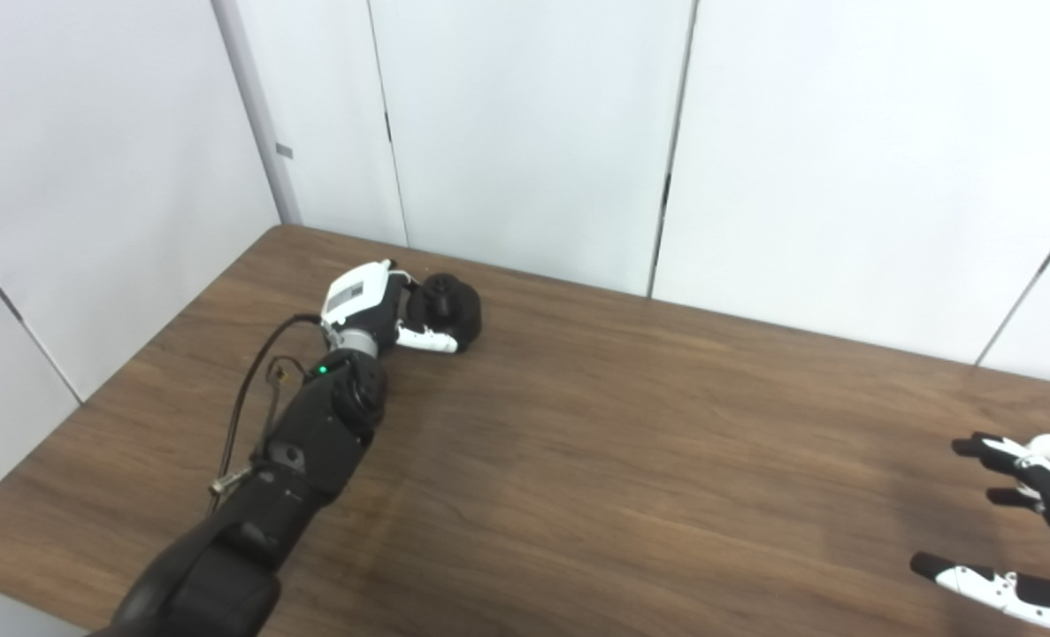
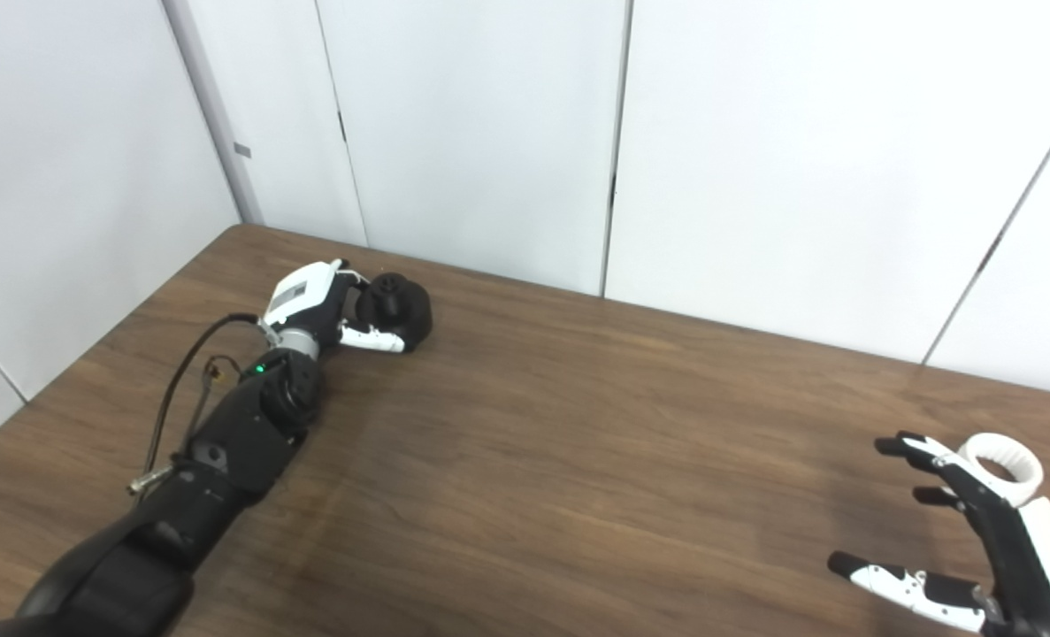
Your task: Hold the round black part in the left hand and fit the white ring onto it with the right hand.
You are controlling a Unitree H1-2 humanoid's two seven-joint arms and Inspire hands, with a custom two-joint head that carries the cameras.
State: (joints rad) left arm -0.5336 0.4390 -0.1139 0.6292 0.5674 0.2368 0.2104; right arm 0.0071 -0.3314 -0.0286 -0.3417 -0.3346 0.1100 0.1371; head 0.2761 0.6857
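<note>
left hand [image 2: 330,305] fingers wrap the round black part [image 2: 396,310]; right hand [image 2: 976,540] fingers spread, white ring [image 2: 1007,467] just behind them

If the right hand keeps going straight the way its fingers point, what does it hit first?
Probably nothing close by; its fingers point out over open table, away from the white ring, though depth is unclear.

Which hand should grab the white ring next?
The right hand, probably. It is open, with fingers spread right beside the white ring on the table. The left hand is far across the table, wrapped around the black part.
</note>
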